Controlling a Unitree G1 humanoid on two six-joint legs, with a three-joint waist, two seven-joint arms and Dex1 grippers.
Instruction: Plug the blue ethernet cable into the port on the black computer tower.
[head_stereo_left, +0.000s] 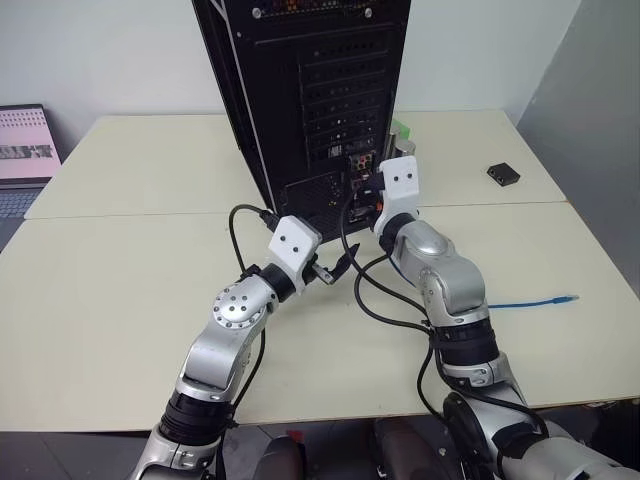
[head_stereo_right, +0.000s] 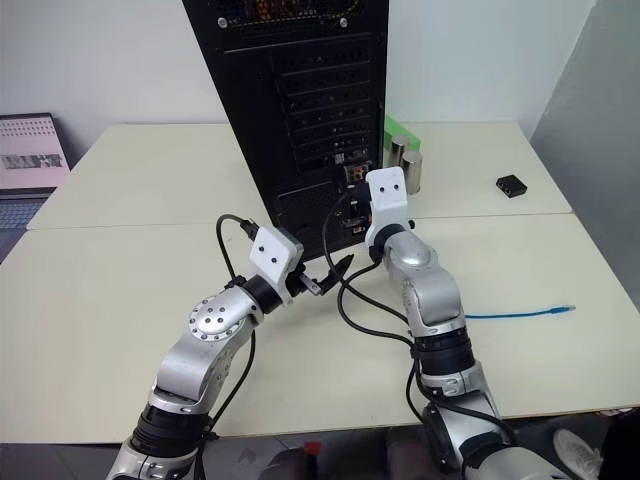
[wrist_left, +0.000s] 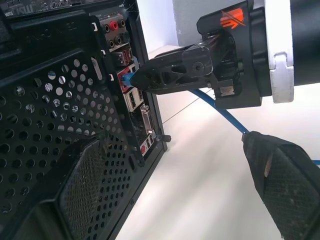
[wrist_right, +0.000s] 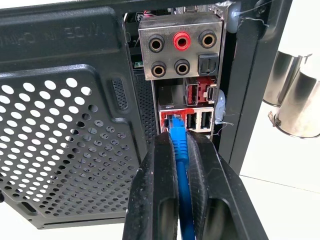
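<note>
The black computer tower stands at the middle back of the table with its rear face toward me. My right gripper is shut on the blue ethernet cable just behind its plug. The plug's tip sits at the mouth of the port, a red-framed socket under the audio jacks; how deep it sits I cannot tell. The cable trails over the table to the right, ending in its other plug. My left gripper is open, low beside the tower's vent grille, holding nothing.
Two silver cylinders stand just right of the tower. A small black box lies at the back right. A laptop sits off the table's left edge. Black robot wires loop over the table between my arms.
</note>
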